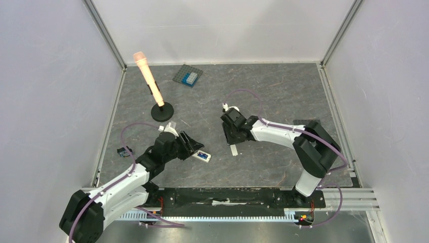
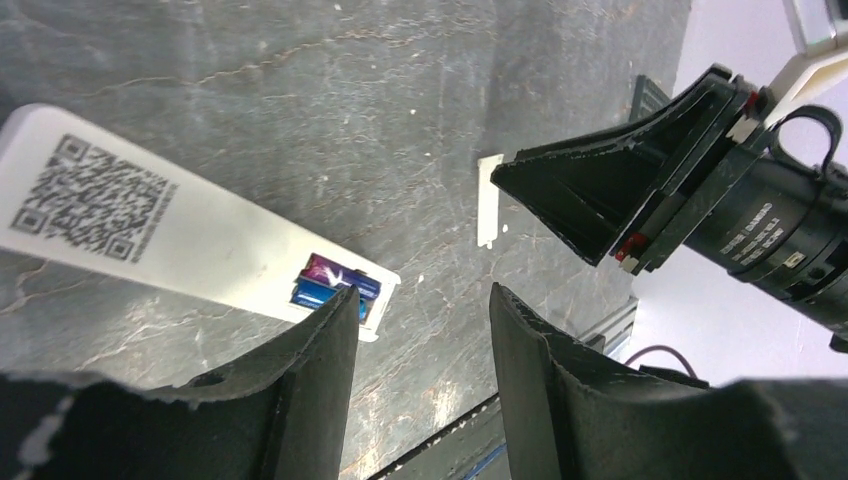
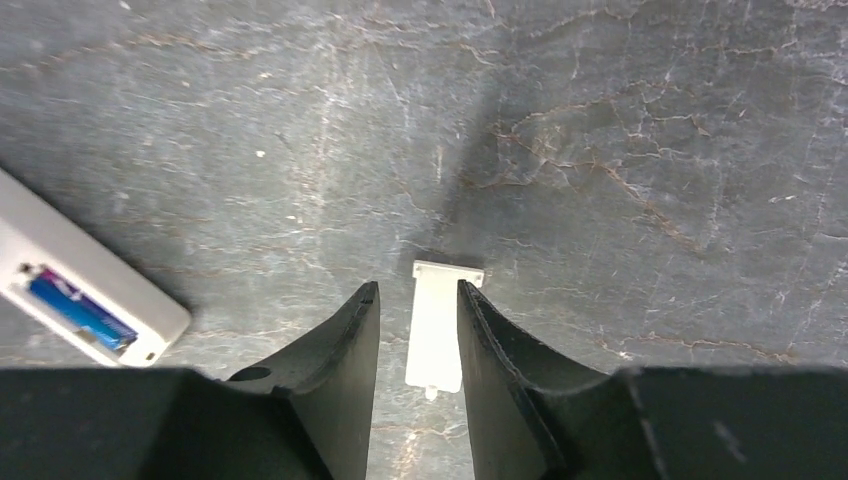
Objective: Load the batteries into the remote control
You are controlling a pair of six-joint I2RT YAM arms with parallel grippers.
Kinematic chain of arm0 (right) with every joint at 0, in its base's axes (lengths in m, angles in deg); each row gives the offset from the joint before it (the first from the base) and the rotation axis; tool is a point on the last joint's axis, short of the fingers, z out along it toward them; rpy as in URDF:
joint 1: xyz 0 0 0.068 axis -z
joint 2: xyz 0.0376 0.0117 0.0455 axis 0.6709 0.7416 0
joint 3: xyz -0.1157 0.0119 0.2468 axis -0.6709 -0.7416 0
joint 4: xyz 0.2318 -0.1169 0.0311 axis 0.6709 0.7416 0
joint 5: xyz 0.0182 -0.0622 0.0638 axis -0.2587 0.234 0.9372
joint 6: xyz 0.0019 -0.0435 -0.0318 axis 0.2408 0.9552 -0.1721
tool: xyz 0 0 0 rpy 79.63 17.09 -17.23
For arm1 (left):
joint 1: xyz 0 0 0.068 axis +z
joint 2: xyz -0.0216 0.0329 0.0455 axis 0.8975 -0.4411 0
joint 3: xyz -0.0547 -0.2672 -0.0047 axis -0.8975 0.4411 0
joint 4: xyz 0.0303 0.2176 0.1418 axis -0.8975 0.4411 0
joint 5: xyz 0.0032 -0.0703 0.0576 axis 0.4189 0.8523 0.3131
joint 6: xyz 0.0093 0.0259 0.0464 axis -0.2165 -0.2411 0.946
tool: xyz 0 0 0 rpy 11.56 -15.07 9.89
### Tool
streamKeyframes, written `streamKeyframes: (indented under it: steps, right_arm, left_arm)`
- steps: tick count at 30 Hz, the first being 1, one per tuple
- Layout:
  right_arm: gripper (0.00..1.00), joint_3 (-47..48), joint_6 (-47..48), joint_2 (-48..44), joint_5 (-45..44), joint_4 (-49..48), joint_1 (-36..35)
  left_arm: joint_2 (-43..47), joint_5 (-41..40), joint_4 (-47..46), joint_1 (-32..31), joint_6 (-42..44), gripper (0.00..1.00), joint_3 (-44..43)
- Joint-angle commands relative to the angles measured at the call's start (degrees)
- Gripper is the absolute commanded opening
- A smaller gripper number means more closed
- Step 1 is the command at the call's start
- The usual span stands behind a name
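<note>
Inside the spread right gripper (image 3: 416, 300) lies the cover (image 3: 437, 330) (lengthwise along the jaws). Batteries (image 3: 82, 310) sit in the remote (image 3: 100, 275), leftward.

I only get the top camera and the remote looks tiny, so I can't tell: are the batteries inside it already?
Observer: Yes. The left wrist view shows blue batteries lying in the remote control's open compartment.
Operator: What's that white bit by the right gripper?
Observer: In the right wrist view it is a short flat white strip, lying on the table between the right gripper's open fingers.
Operator: Is the left gripper holding anything?
Observer: No. In its own view the left gripper is open with nothing between its fingers.
</note>
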Motion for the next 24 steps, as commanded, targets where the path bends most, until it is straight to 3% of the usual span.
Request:
streamKeyframes:
  steps: [1, 9, 12, 24]
  right_arm:
    - [0.38, 0.6, -2.0, -3.3, 1.1, -2.3, 0.7]
    - [0.58, 1.8, 1.2, -0.4, -2.9, 2.0, 0.5]
    - [0.61, 1.8, 2.5, 0.6, -3.2, 2.0, 0.3]
    - [0.48, 5.4, 4.5, 7.1, -4.7, 4.8, 0.2]
  left_arm:
    - [-1.4, 3.6, -6.7, -0.1, 6.4, 0.57, -2.0]
    - [-1.6, 3.0, -6.9, -0.3, 8.1, 0.57, -2.3]
    - [-2.0, 2.9, -7.3, -0.3, 8.1, 0.57, -1.9]
    - [-2.3, 3.0, -7.7, -0.3, 8.0, 0.57, -1.5]
